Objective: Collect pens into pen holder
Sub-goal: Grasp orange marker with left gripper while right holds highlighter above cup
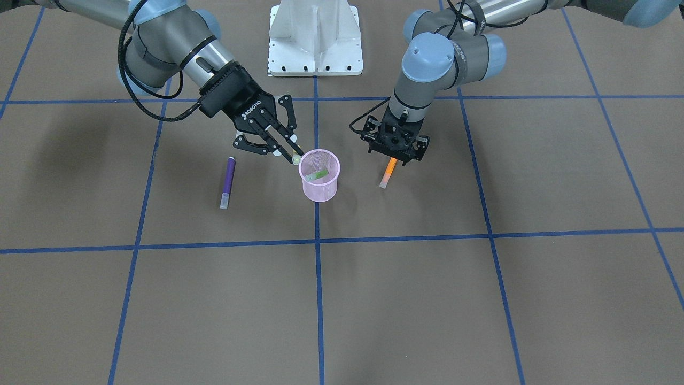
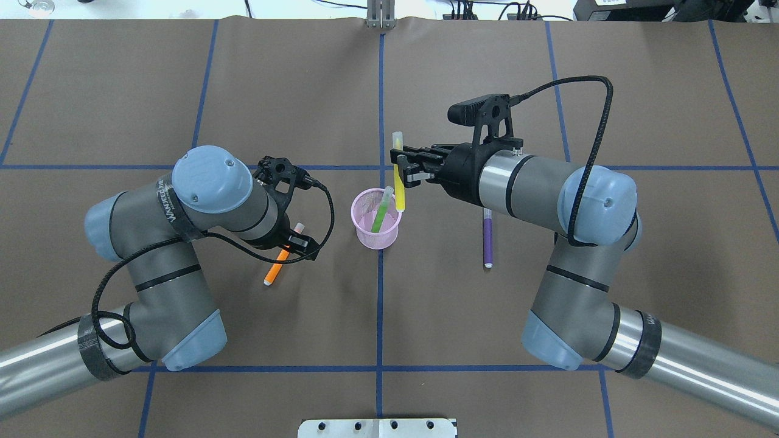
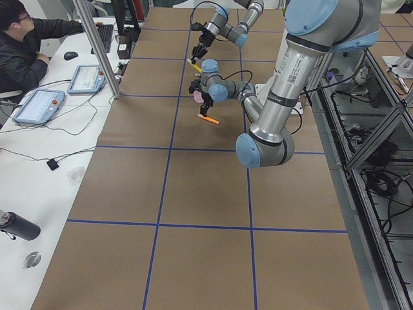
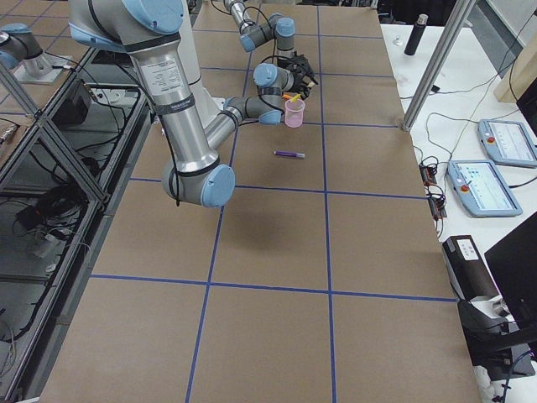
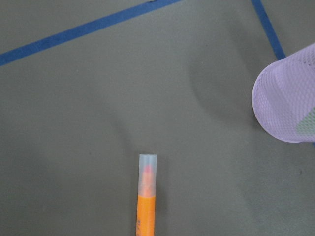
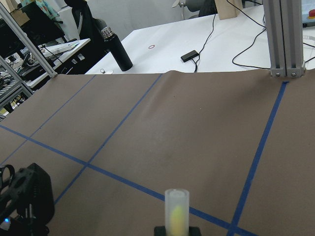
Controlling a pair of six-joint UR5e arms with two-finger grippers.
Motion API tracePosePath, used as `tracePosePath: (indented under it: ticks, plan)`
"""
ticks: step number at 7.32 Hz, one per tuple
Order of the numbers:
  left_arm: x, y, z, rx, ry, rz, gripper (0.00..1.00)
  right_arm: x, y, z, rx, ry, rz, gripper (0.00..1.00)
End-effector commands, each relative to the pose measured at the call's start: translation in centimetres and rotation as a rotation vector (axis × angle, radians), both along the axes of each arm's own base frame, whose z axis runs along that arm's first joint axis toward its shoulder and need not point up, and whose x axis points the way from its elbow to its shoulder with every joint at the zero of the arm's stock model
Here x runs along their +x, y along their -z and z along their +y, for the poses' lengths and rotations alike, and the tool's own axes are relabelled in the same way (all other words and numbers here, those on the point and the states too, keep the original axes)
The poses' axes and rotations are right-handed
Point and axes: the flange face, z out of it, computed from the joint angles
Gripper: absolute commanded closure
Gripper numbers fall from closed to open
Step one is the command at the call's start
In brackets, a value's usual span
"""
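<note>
The pink mesh pen holder (image 2: pixel 366 234) stands mid-table with a green pen (image 2: pixel 382 210) leaning inside. My right gripper (image 2: pixel 403 168) is shut on a yellow pen (image 2: pixel 398 182), held at a slant with its lower end at the holder's rim; its cap shows in the right wrist view (image 6: pixel 176 211). The purple pen (image 2: pixel 487 237) lies on the table beside the right arm. The orange pen (image 2: pixel 274 271) lies on the table under my left gripper (image 1: pixel 395 155), which is open just above it. The left wrist view shows the orange pen's cap end (image 5: pixel 147 169) and the holder (image 5: pixel 288 98).
The brown table (image 2: pixel 377 316) carries blue tape grid lines. The robot's white base (image 1: pixel 315 37) stands at the table edge. An operator (image 3: pixel 29 39) sits at a side desk with tablets. A black bottle (image 6: pixel 117 49) stands beyond the far edge.
</note>
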Motion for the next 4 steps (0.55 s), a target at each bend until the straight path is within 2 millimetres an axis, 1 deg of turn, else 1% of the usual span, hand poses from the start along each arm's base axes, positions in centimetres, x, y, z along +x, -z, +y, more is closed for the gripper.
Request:
tracePosePath:
  ticks: [1, 2, 3, 4]
  plan:
    - [0.4, -0.4, -0.2, -0.001, 0.0, -0.008, 0.09, -2.1, 0.7, -0.7, -0.004, -0.016, 0.006, 1.0]
    - [0.7, -0.9, -0.4, -0.004, 0.003, -0.019, 0.1, -2.7, 0.3, -0.7, -0.007, -0.032, 0.017, 1.0]
    - [1.4, -0.5, -0.8, -0.001, 0.008, -0.022, 0.14, -2.7, 0.4, -0.7, -0.006, -0.03, 0.014, 1.0]
    - [1.8, -0.6, -1.0, -0.002, 0.007, -0.026, 0.23, -2.8, 0.3, -0.7, -0.007, -0.03, 0.017, 1.0]
